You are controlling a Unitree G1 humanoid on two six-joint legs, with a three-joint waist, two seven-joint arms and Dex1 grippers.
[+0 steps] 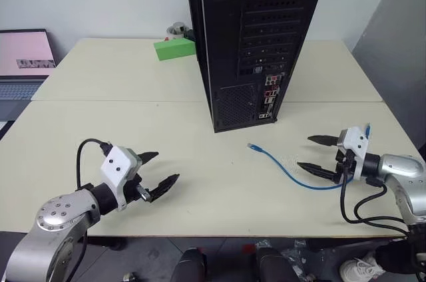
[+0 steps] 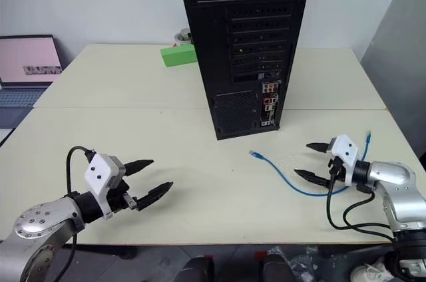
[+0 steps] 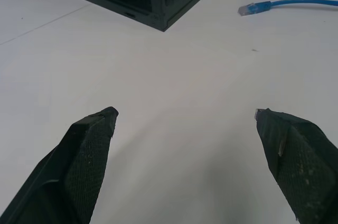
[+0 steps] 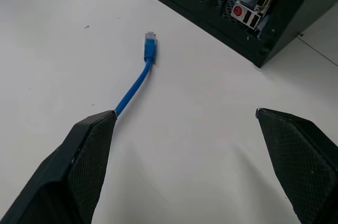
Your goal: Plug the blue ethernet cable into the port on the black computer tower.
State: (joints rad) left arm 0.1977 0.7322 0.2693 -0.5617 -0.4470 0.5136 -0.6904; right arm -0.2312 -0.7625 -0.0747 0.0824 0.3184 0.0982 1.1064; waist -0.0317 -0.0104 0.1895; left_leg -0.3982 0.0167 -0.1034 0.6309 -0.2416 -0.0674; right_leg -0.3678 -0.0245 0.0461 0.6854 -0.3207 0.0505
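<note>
Blue ethernet cable (image 1: 286, 165) lies on the table, plug end toward the black computer tower (image 1: 249, 36), running back under the spread, empty right gripper (image 1: 318, 155); left gripper (image 1: 156, 171), also spread, sits well apart

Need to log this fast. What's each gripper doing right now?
Left gripper: open, holding nothing.
Right gripper: open, holding nothing, by the cable.
</note>
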